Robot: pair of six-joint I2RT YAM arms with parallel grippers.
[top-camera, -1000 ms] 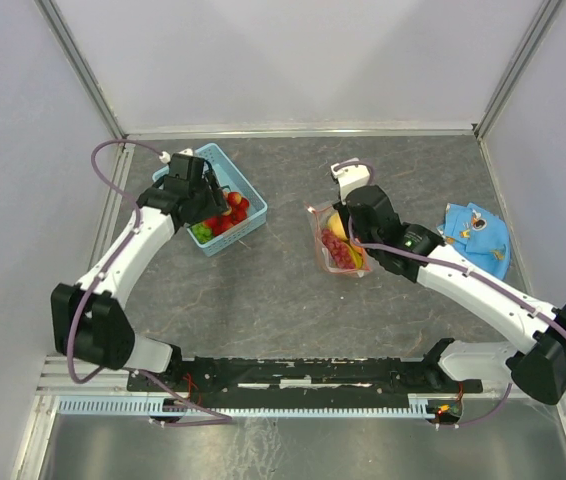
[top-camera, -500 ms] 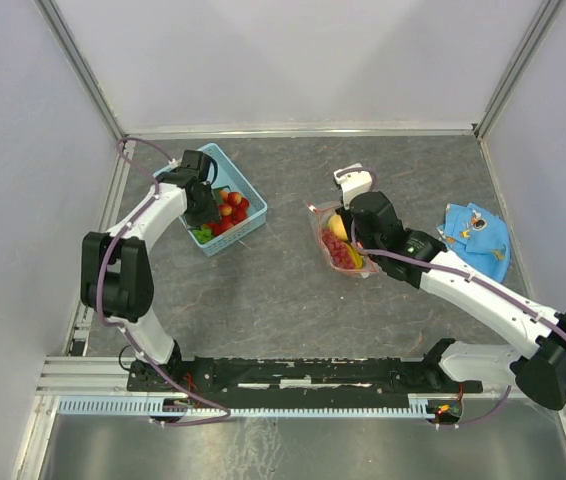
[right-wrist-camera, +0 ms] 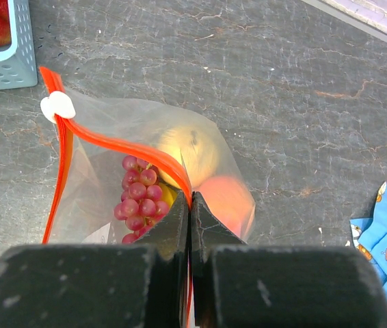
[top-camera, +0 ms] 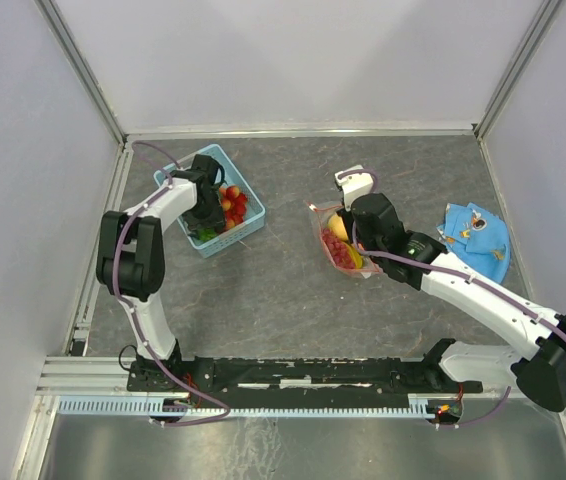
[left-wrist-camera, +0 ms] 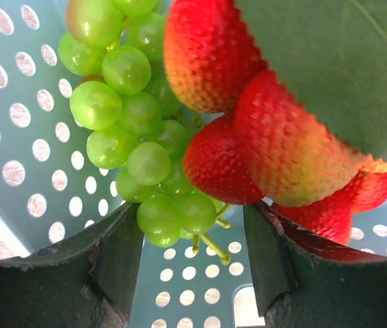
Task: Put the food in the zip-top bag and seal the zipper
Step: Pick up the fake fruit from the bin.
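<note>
Right hand (right-wrist-camera: 190,205) clenched on the zipper (right-wrist-camera: 118,146) of the bag (right-wrist-camera: 128,123), on the desk (right-wrist-camera: 282,82).
Left hand (left-wrist-camera: 192,222), released, hangs in the basket (left-wrist-camera: 29,137) over grapes (left-wrist-camera: 132,130) crowded by strawberries (left-wrist-camera: 214,164); blue cloth (top-camera: 478,235) lies beyond the bag.

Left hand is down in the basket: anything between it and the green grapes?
Nothing visible. The open left hand sits over the bunch of small green toy grapes in the light blue perforated plastic basket, the bunch's tip between its fingers. The red toy strawberries crowd the bunch's side, not its front.
</note>
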